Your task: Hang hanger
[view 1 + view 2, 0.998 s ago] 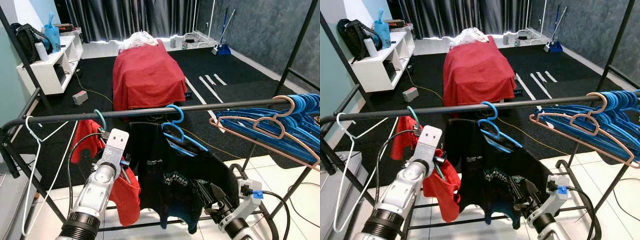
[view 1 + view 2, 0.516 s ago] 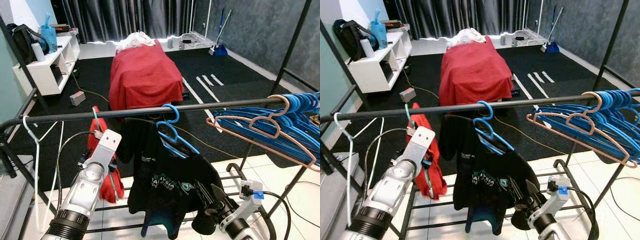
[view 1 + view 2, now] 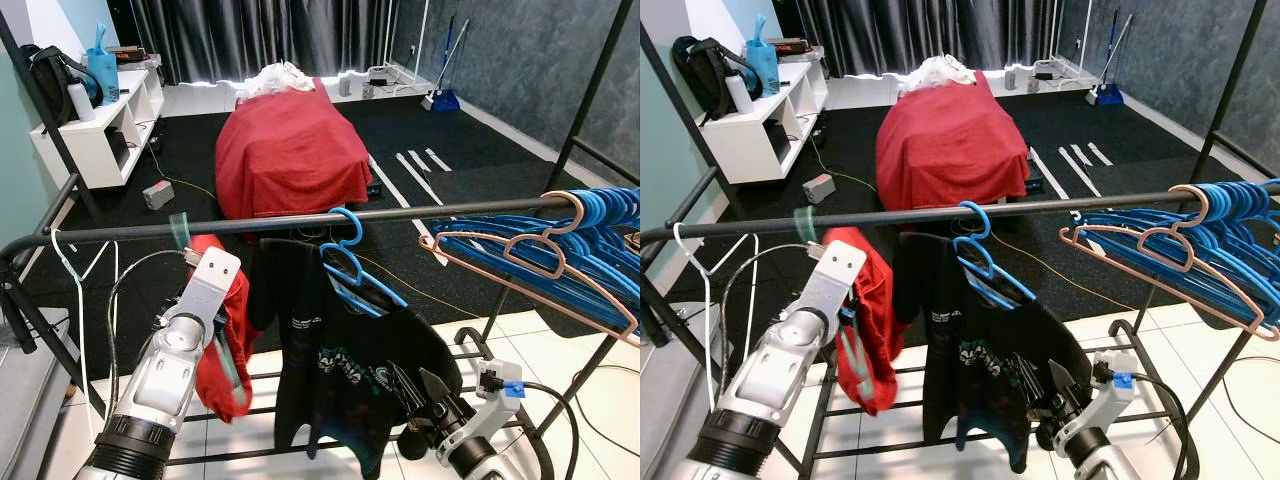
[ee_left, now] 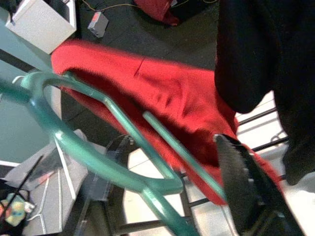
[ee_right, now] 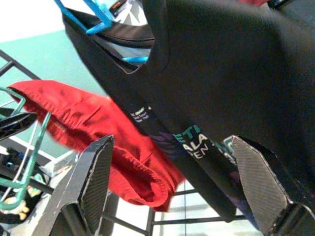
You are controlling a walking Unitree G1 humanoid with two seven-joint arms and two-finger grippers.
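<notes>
We saw the black rail (image 3: 300, 222) crossing the rack; the black T-shirt (image 3: 350, 350) hung from it on a blue hanger; our left gripper (image 3: 215, 330) had its fingers open around the green hanger (image 3: 180, 228) carrying the red garment (image 3: 222, 335), its hook at the rail; our right gripper (image 3: 425, 395) stood open in front of the T-shirt, holding nothing.

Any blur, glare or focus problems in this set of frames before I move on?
Left wrist view: the green hanger and red shirt are smeared, the left hand's finger soft. Right wrist view: the black T-shirt reads clearly, with a washed-out white patch at one corner. Eye views: mostly sharp; bright light spills under the curtains.
</notes>
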